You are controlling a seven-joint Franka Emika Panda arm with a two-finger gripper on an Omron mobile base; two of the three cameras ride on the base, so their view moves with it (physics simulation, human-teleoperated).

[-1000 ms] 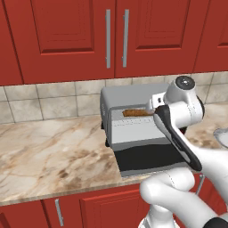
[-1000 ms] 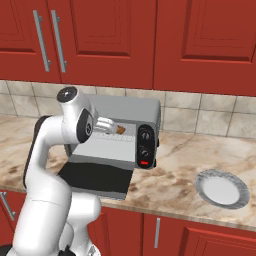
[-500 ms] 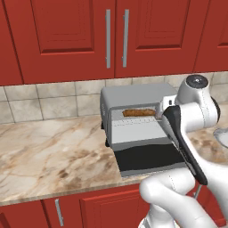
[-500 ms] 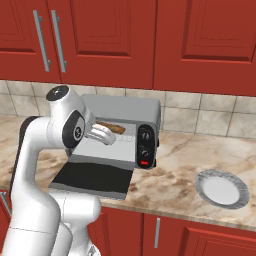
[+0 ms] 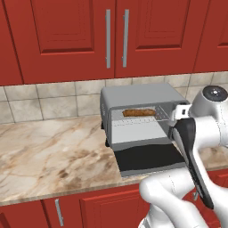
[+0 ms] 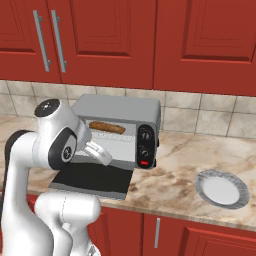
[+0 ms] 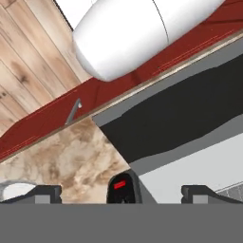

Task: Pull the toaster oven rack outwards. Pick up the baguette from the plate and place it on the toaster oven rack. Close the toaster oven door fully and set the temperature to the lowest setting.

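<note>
- The arm is swinging back and away from the toaster oven: a second ago its wrist was covering the right part of the cavity in the left base view, and now the whole opening is showing.
- The hand is standing with its jaws spread wide and nothing between them; in the hand view its dark fingertips are framing the dropped door and the red button on the control panel.
- The baguette is lying across the toaster oven rack inside the cavity, towards the back, and it is sitting in the same spot as a second ago.
- The plate is sitting bare on the bench, well apart from the oven on its right.
- That is suggesting the pulling and placing steps are done and the arm is clearing off to start on the door.
- The toaster oven door is hanging fully open, lying flat out over the bench edge, so closing it is the step not yet begun.
- The two black knobs are sitting untouched above the red button, so the temperature setting is waiting too.
- No brand, label or readable writing is showing anywhere; any marks around the knobs are too small to read.
</note>
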